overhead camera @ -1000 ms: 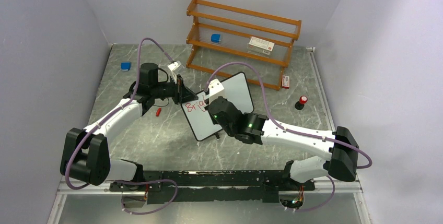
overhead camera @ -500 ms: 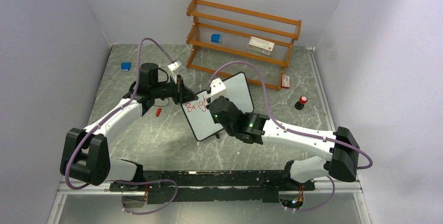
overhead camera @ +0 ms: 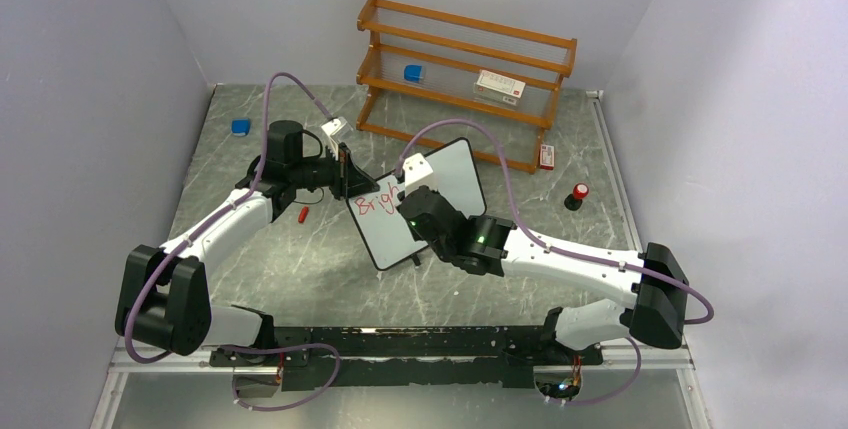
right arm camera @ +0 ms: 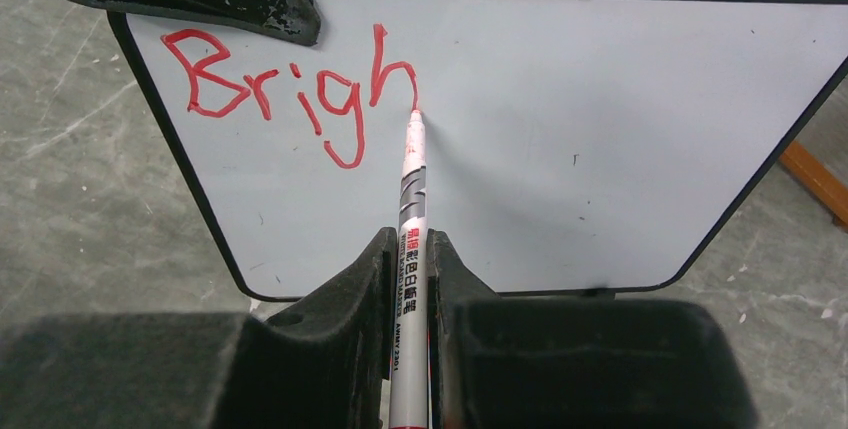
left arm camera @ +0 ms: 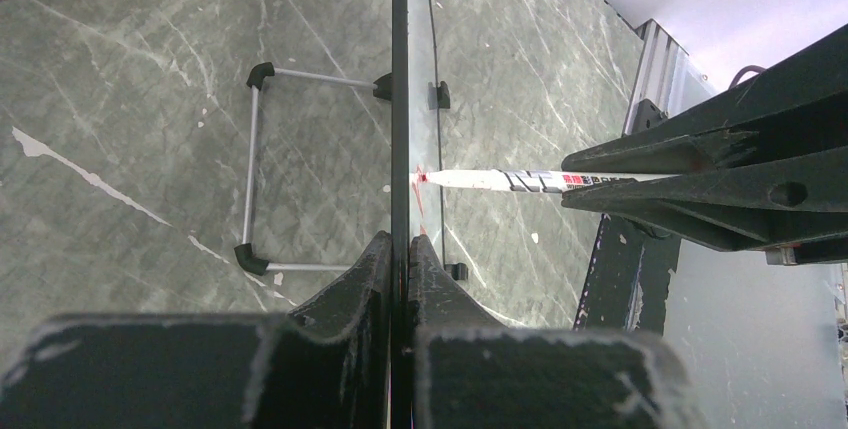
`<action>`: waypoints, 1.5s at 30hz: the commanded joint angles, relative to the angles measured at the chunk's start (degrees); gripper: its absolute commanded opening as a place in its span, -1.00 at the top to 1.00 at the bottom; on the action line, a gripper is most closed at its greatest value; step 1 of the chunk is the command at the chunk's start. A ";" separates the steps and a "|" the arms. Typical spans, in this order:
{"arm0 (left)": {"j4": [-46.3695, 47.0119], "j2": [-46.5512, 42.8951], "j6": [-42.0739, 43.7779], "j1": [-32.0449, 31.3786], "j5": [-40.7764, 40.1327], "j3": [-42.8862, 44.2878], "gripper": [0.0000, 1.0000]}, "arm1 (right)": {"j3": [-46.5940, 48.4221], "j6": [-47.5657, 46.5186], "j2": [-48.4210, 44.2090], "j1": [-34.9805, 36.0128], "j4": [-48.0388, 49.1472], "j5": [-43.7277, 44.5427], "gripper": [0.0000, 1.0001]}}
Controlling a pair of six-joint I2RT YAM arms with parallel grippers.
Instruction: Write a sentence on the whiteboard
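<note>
Your left hand clamps the edge of the whiteboard standing on the tabletop, and your right hand grips the red marker, so press the tip lightly and pull the "h" down in one even stroke.

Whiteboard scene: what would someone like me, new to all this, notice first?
The red letters "Brigh" on the whiteboard at the middle of the table stand out first. The right gripper is shut on a red marker, its tip touching the board at the last letter. The left gripper pinches the board's edge; a wooden shelf stands behind.
</note>
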 commanded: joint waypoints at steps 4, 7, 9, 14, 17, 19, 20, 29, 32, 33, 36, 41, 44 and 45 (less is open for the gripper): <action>-0.97 -0.04 2.69 -0.70 1.08 0.65 0.90 | -0.88 0.37 -2.61 -0.21 0.66 0.57 1.00; -1.06 -0.13 2.78 -0.76 0.97 0.65 0.90 | -1.59 0.32 -3.83 -0.23 2.38 1.45 1.00; -1.14 -0.05 2.87 -0.78 0.99 0.66 0.90 | -2.05 0.18 -4.50 -0.26 3.28 1.91 1.00; -1.23 0.09 2.87 -0.78 0.94 0.75 0.90 | -1.93 -0.19 -4.35 -0.68 3.85 2.37 1.00; -1.23 0.13 2.87 -0.85 1.01 0.73 0.90 | -2.01 -0.31 -3.92 -0.96 4.44 1.82 1.00; -1.28 0.15 2.94 -0.87 1.01 0.75 0.90 | -1.86 -0.33 -3.49 -1.16 4.58 1.33 1.00; -1.31 0.21 2.96 -0.87 1.00 0.74 0.90 | -1.77 -0.36 -3.23 -1.13 4.63 1.13 1.00; -1.23 0.31 2.96 -0.96 1.11 0.75 0.90 | -1.13 -0.74 -1.15 -1.57 4.95 -0.15 1.00; -1.36 0.22 3.09 -1.04 1.04 0.79 0.90 | -1.21 -0.91 -0.99 -1.65 5.42 -0.09 1.00; -1.40 0.22 3.13 -1.02 1.04 0.82 0.90 | -1.14 -0.92 -0.88 -1.78 5.28 -0.09 1.00; -1.49 0.20 3.21 -1.05 1.11 0.84 0.90 | -1.04 -0.92 -0.62 -2.05 5.02 -0.04 1.00; -1.58 0.22 3.31 -1.05 1.11 0.84 0.90 | -1.04 -0.61 -0.89 -2.44 3.92 1.08 1.00; -1.58 0.22 3.31 -1.05 1.07 0.84 0.90 | -1.20 -0.58 -1.36 -2.72 3.32 2.06 1.00; -1.58 0.22 3.31 -1.05 1.11 0.84 0.90 | -1.28 -0.57 -1.58 -2.93 3.19 2.36 1.00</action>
